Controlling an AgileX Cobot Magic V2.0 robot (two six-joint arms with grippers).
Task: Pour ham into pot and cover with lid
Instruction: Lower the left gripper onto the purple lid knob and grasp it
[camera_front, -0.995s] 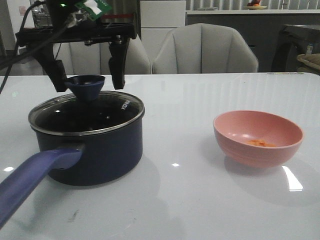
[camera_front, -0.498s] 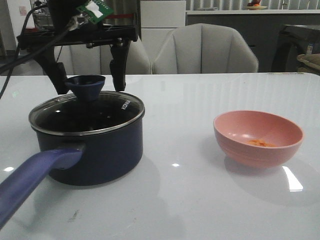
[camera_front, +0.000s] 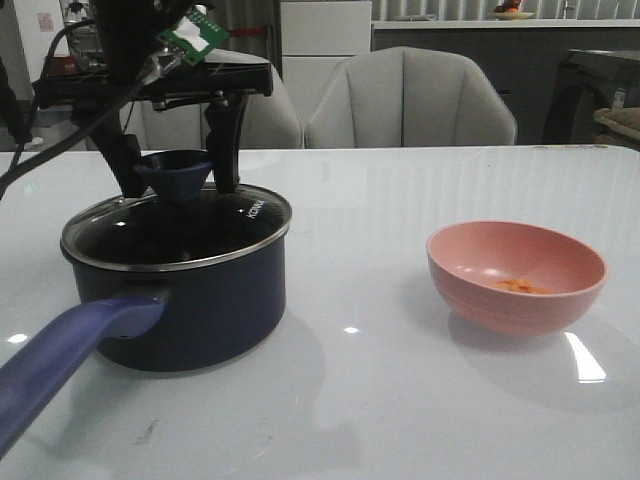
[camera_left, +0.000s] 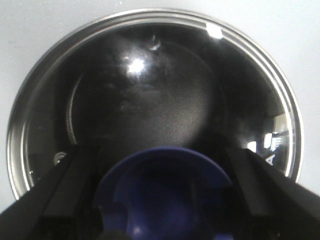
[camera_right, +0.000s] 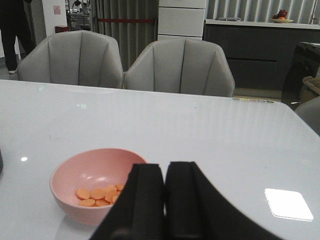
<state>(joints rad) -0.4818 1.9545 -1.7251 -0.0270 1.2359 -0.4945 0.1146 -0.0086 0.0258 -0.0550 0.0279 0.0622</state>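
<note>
The navy pot stands at the front left with its long handle pointing toward me. The glass lid sits on it, also seen in the left wrist view. My left gripper reaches down over the lid, its fingers pressed against both sides of the blue knob. The orange ham bits lie in the pink bowl at the right. My right gripper is shut and empty, just on the near side of the bowl.
Grey chairs stand behind the table's far edge. A dark counter runs along the back wall. The white table is glossy with light reflections.
The left gripper's fingers have closed inward onto the lid's knob. The lid has shifted very slightly. The bowl has not moved.
</note>
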